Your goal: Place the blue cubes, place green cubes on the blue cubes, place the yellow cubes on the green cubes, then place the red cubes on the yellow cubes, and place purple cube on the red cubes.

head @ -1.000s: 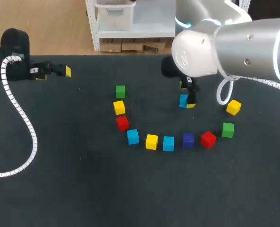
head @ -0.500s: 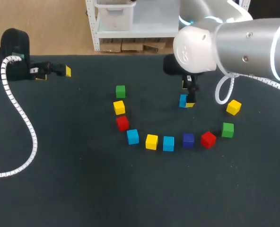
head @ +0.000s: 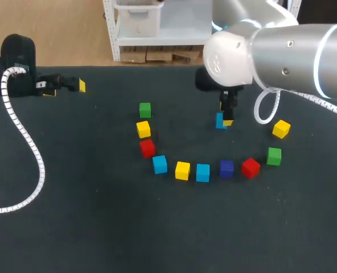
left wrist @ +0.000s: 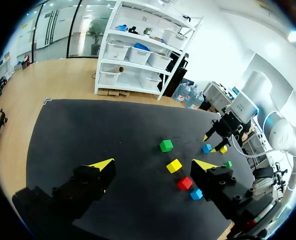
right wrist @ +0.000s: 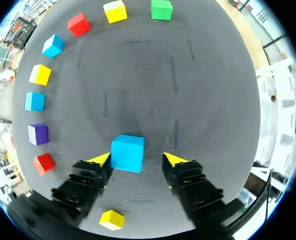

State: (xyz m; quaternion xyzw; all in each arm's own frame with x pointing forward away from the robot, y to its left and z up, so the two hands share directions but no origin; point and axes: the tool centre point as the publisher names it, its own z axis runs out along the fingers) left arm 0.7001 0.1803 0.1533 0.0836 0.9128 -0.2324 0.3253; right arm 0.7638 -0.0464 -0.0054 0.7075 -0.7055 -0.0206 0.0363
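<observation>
A light blue cube [right wrist: 128, 152] rests on the black table between the fingers of my right gripper [right wrist: 137, 159]. One yellow tip is against the cube; the other stands a small gap away, so the gripper is open. In the head view this gripper [head: 225, 120] hangs over that blue cube [head: 219, 120] at the back of the arc. The arc holds a green cube [head: 145, 110], yellow cube [head: 143, 129], red cube [head: 147, 148], two more blue cubes [head: 160, 164], a purple cube [head: 226, 168] and others. My left gripper [head: 60, 85] stands open at the far left.
The arc's right end has a red cube [head: 250, 168], a green cube [head: 274, 156] and a yellow cube [head: 281, 129]. A white coiled cable [head: 26, 148] lies across the table's left side. My right arm's bulk hangs over the back right.
My right gripper has shifted slightly left around the blue cube and its fingers have drawn closer together. The left arm and the other cubes have not moved.
</observation>
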